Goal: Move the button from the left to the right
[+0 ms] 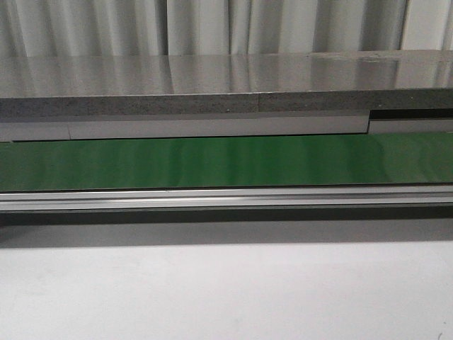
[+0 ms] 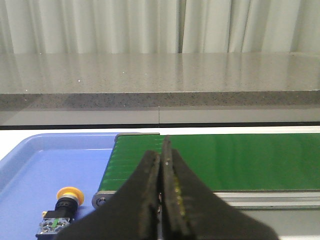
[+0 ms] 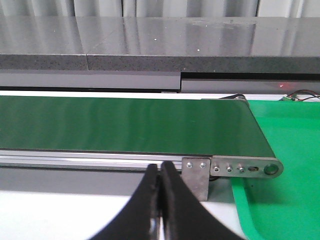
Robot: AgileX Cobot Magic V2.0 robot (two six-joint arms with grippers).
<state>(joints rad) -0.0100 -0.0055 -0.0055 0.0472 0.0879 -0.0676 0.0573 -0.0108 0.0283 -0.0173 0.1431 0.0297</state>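
The button (image 2: 62, 210), with a yellow-orange cap on a black body, lies on its side in a blue tray (image 2: 45, 165) in the left wrist view, off the belt's left end. My left gripper (image 2: 162, 150) is shut and empty, above the near edge of the green belt (image 2: 225, 160), to the right of the button and apart from it. My right gripper (image 3: 160, 170) is shut and empty, in front of the belt's silver rail near its right end. Neither gripper nor the button shows in the front view.
The green belt (image 1: 226, 161) runs across the front view, with a silver rail (image 1: 226, 198) before it and a grey stone counter (image 1: 226, 85) behind. A green tray (image 3: 290, 150) lies past the belt's right end. White tabletop (image 1: 226, 290) fills the foreground.
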